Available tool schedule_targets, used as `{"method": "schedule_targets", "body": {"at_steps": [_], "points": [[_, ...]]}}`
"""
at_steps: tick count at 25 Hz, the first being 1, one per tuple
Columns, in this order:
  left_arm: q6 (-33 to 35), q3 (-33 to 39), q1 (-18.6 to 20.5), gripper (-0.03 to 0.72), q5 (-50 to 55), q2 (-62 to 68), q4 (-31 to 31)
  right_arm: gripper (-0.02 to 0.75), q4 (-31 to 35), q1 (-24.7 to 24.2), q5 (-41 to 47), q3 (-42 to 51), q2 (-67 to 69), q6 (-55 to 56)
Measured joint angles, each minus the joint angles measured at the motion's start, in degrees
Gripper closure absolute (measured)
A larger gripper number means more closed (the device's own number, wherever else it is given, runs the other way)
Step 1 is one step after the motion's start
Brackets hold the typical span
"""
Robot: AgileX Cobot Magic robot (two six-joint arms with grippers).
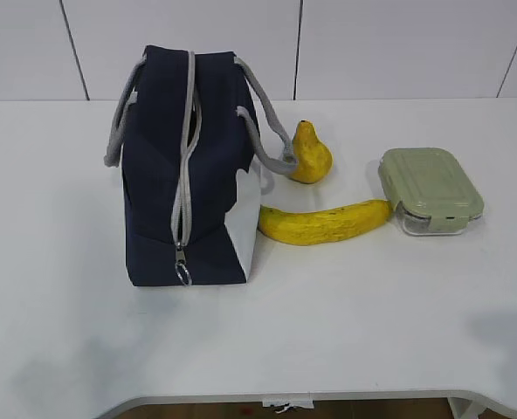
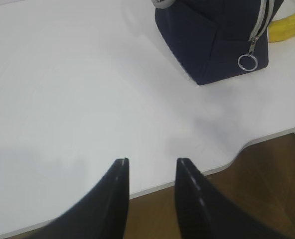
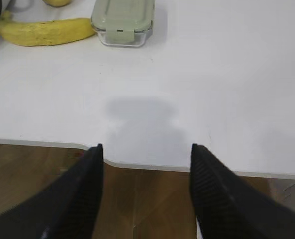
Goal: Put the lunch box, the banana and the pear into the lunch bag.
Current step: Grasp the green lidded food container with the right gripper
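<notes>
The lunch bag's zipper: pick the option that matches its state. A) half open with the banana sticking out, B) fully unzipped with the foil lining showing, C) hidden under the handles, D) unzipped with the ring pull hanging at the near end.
D: the zipper runs open along the lunch bag, and its ring pull hangs at the near end; the banana lies outside on the table.

You're looking at a white table (image 1: 372, 332) with a curved cutout in its near edge. Behind it runs a white panelled wall (image 1: 398, 44) with thin dark seams. Below the table edge you see a brown wooden floor (image 3: 152, 199). The light is soft and even.
</notes>
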Motion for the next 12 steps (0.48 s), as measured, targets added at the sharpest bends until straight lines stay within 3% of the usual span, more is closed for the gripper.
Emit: {"method": "schedule_targets", "body": {"at_steps": [12], "points": [[0.00,0.00,0.00,0.447,0.00,0.00,-0.10,0.302,0.00,0.00,-4.91,-9.12,27.88,4.50]]}}
